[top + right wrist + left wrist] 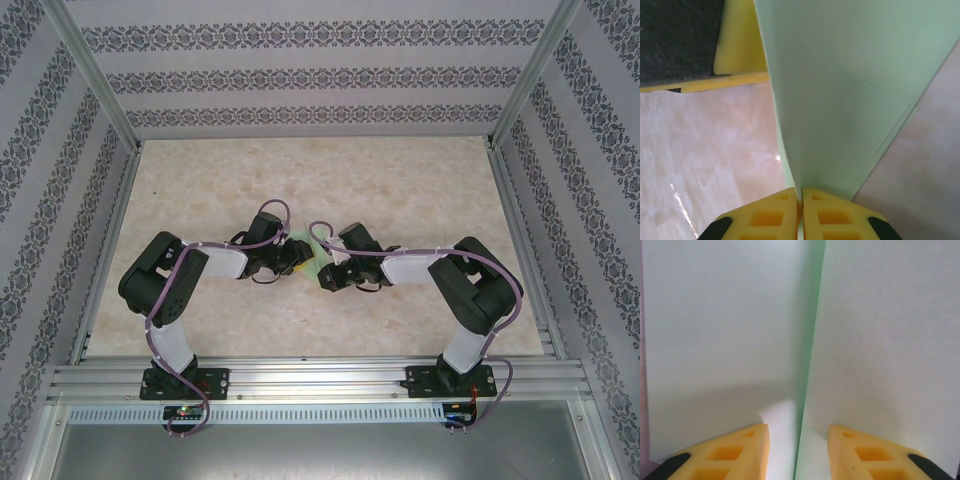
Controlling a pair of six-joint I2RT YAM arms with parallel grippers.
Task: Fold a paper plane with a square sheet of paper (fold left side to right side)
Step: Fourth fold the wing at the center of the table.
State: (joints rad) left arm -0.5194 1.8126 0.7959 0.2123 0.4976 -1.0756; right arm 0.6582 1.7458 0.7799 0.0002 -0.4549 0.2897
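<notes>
The pale mint-green sheet of paper (305,250) is lifted between the two arms at the table's middle, mostly covered by them from above. My right gripper (801,199) is shut on its lower edge, and the paper (840,100) rises from the fingers as a folded, layered panel with faint crease lines. My left gripper (798,440) is open. A raised fold edge of the paper (880,340) runs down between its yellow fingers (747,450) and touches neither. From above, the left gripper (288,262) and right gripper (325,275) almost meet at the paper.
The marbled beige table (300,180) stretches behind and beside the arms, with patterned walls on three sides. In the right wrist view, a yellow finger of the left gripper (740,45) sits close behind the paper, above the tabletop (715,150).
</notes>
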